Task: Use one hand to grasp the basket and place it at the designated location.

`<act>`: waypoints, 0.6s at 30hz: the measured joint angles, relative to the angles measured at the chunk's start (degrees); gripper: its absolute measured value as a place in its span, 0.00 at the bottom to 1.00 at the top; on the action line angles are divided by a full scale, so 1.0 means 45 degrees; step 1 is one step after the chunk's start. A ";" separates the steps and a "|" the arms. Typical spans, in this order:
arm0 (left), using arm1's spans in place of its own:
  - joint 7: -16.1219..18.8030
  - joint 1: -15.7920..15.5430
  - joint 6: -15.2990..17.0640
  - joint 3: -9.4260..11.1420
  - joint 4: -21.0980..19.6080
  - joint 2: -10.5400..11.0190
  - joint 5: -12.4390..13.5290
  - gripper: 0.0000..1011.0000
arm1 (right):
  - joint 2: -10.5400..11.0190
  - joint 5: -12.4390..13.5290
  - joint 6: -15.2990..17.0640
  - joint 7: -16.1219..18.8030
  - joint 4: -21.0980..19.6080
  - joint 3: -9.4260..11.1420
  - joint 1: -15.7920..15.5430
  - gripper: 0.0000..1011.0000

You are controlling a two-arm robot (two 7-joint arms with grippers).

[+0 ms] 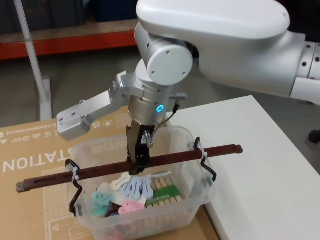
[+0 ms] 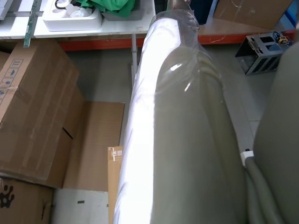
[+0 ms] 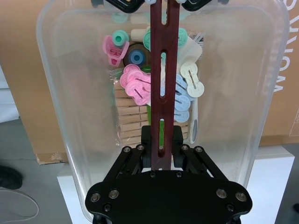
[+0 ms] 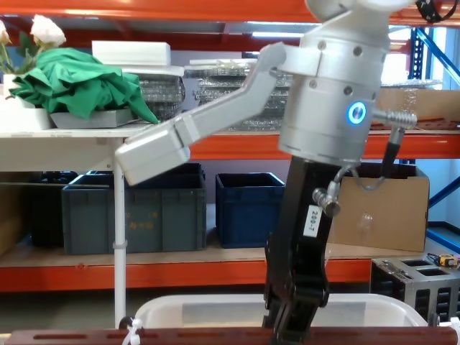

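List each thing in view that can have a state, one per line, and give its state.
basket: upright, open-topped, partly filled, over the cardboard box; lifted or resting, cannot tell.
handle: spanning the basket's top, gripped mid-length.
right hand: shut on the handle.
clothes pegs: heaped inside the basket.

Cardboard box (image 1: 30, 150) beside white table (image 1: 260, 165); blue crates (image 4: 248, 205) shelved

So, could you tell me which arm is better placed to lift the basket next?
Right. The right gripper is shut on the middle of the handle, directly above the basket, so it probably only needs to lift. The left wrist view faces cardboard boxes, away from it.
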 joint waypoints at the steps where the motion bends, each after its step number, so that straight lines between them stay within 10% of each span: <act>1: 0.0000 0.0000 0.0000 -0.0001 0.0000 0.0000 0.0000 0.00 | -0.0015 -0.0053 0.0041 -0.0003 0.0002 -0.0031 -0.0029 0.24; 18: 0.0000 0.0000 0.0000 -0.0006 0.0000 0.0000 0.0000 0.00 | -0.0102 -0.0336 0.0291 0.0011 -0.0115 -0.0210 -0.0193 0.24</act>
